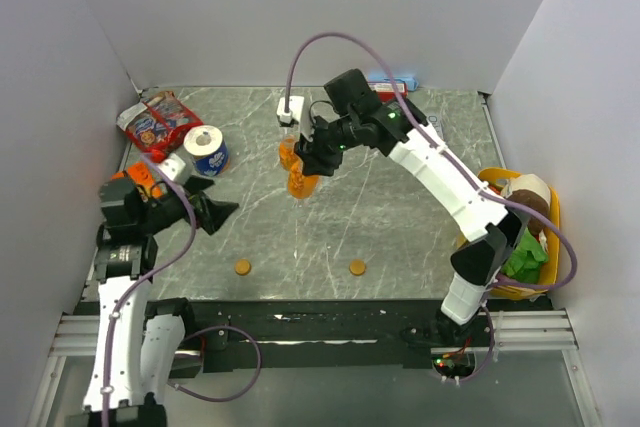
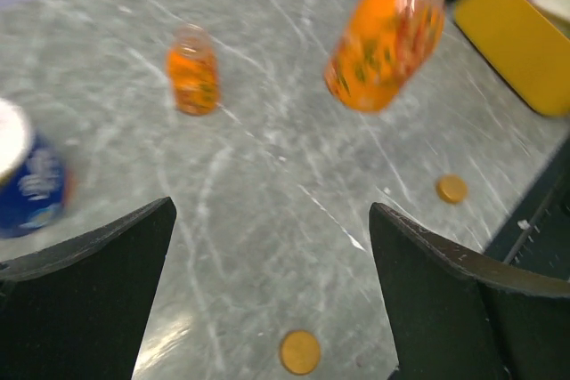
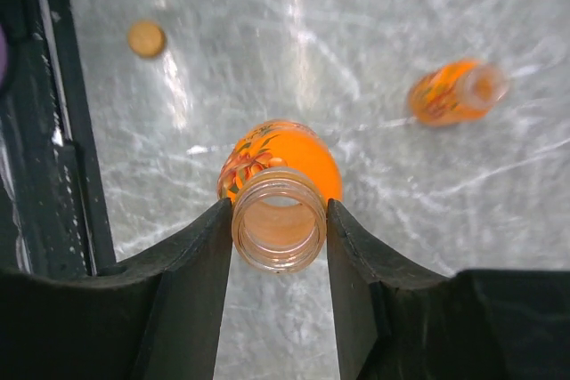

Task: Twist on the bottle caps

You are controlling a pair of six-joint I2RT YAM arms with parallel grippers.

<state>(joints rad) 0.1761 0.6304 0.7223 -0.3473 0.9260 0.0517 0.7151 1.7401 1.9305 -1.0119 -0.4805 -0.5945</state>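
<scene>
1. The counter (image 1: pixel 400 217) carries all the task's things, and no cap is on a bottle yet, so I judge the task barely begun. Both necks are open and both screwings are left.
2. The right gripper (image 3: pixel 279 220), in the upper middle of the overhead view, has its jaws closed part way onto the neck of one orange bottle (image 3: pixel 285 162). That bottle hangs tilted and seems lifted off the counter.
3. The left gripper (image 2: pixel 272 211) is at the left of the overhead view. Its jaws are spread wide and hold nothing.
4. A yellow basket (image 1: pixel 553 217) of odds and ends sits at the right edge, well apart from the work.
5. A red snack bag (image 1: pixel 155 122) and a toilet-paper roll (image 1: pixel 207 147) lie at the upper left, near the left arm but not between it and the caps.
6. The second bottle (image 3: pixel 450 93) stands uncapped on the counter, near the held one.
7. The two caps (image 1: pixel 242 267) (image 1: pixel 357 267) lie flat at the lower middle, well apart from each other and from both bottles. Nothing blocks the way to them.
</scene>
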